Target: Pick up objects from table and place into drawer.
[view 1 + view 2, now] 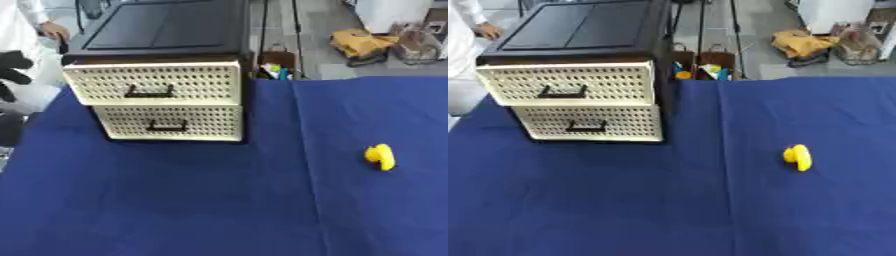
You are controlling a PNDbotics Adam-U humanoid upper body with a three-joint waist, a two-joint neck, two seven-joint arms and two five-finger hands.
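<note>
While lying right of centre on the blue cloth [175, 200], well apart from the drawers [157, 100] at upper left, looking light, stiff, smooth, perhaps slippery: yellow object [380, 157]. Likely wanting pinching across its narrow sides. Left hand [12, 67] peeking in at left edge; cannot tell whether spread or curled.

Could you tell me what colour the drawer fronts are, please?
Cream, with dark handles; the drawer fronts show best in the left eye view.

Left hand [12, 67]: black, bulky, rounded finger shapes, seen only at far left edge of left eye view. Dark forearm section [10, 129] below it, black casing. Surface detail, cables and markings indistinct.
</note>
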